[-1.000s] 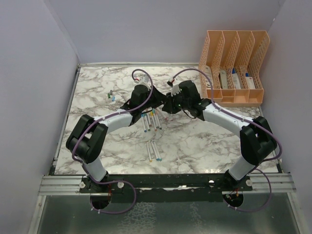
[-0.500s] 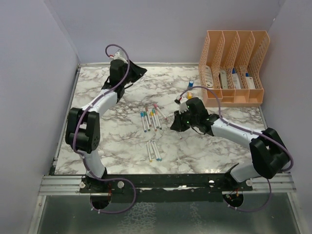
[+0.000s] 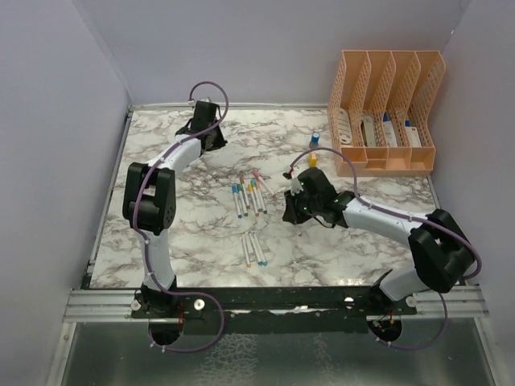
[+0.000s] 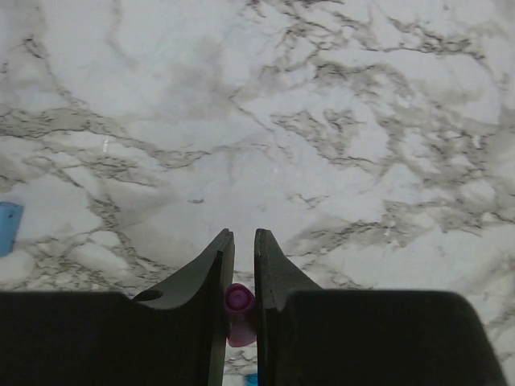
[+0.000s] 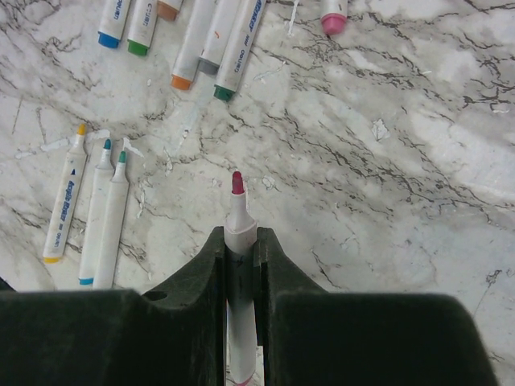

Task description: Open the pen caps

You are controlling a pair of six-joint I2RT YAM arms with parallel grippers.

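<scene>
left wrist – left gripper (image 4: 244,237) clamps pink cap (image 4: 239,301); right gripper (image 5: 240,235) grips uncapped pen (image 5: 237,207)

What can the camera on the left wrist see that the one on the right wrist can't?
Only the left wrist view: the left pincer shut on a tiny pink cap, plus a blue bit at the left edge, too cut off to name.
Only the right wrist view: the right pincer shut on a pen with its pink tip bare, three uncapped pens lying to the left, and a row of pens with coloured ends at the top.
Both: the marble table and a dark pincer squeezing something.
</scene>
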